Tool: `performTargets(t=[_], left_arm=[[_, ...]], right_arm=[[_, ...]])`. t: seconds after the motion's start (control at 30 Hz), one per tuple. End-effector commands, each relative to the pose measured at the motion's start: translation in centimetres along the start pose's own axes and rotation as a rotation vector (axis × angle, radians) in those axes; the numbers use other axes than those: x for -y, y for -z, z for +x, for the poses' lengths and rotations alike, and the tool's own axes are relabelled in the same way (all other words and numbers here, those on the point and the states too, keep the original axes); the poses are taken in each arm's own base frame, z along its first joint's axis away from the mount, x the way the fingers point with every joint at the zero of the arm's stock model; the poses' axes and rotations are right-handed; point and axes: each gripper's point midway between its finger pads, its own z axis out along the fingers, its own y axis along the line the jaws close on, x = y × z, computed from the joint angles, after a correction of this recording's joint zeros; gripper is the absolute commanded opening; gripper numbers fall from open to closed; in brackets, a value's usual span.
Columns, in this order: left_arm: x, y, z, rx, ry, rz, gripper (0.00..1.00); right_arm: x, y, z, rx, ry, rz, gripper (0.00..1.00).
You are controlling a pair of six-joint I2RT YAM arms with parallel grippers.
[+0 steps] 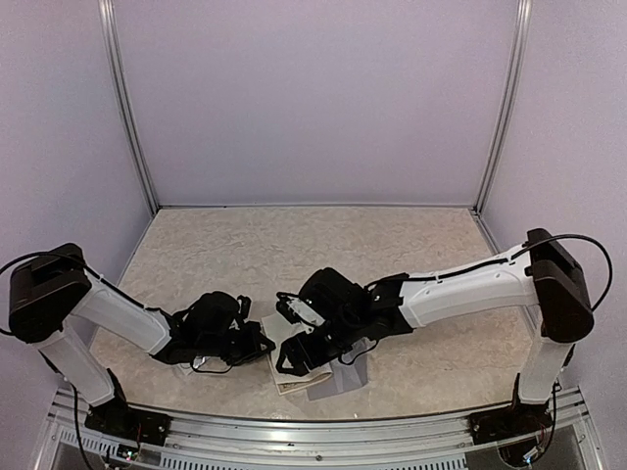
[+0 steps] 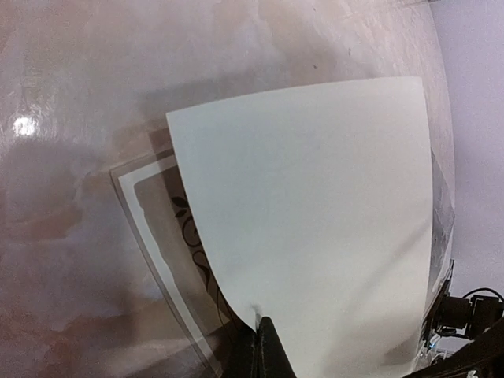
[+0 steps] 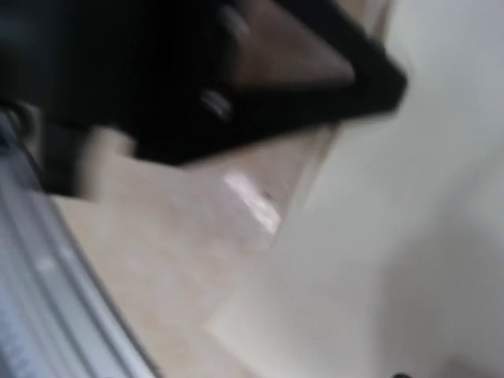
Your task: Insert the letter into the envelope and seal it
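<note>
My left gripper [image 2: 264,335] is shut on the left edge of the letter [image 2: 315,228], a plain cream sheet that curves up and away from the jaws. In the top view my left gripper [image 1: 263,343] and my right gripper [image 1: 286,335] meet over the paper [image 1: 299,377] near the table's front edge. The right gripper's fingers stand apart, open, with nothing between them. The grey envelope [image 1: 343,378] lies flat just right of the paper, partly under the right arm. The blurred right wrist view shows the cream sheet [image 3: 409,236] and not its own fingers.
Under the letter lies a sheet with a brown border and a black ornament [image 2: 177,228]. The marbled table [image 1: 294,255] is walled at the back and sides. A metal rail [image 1: 294,436] runs along the near edge. The black left gripper [image 3: 236,79] fills the top of the right wrist view.
</note>
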Motion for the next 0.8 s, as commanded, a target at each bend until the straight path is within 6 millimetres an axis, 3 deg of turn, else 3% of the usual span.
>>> performTargets(t=[0.0,0.17,0.27,0.77], left_arm=[[-4.5,-0.1,2.2,-0.064,-0.029,-0.184,0.0],[-4.6,-0.1,2.4,-0.069,-0.032,-0.188,0.0],[-4.6,0.1,2.5,-0.068,-0.028,-0.188,0.0],[-4.6,0.4,2.6,-0.061,-0.026,-0.181,0.0]], right_arm=[[1.5,3.5,-2.3,0.08,-0.06,-0.019,0.72],[5.6,3.9,-1.9,0.081,-0.146,-0.005,0.66],[7.1,3.6,-1.8,0.077,-0.178,-0.019,0.61],[8.7,0.7,-2.7,0.067,-0.252,-0.201,0.47]])
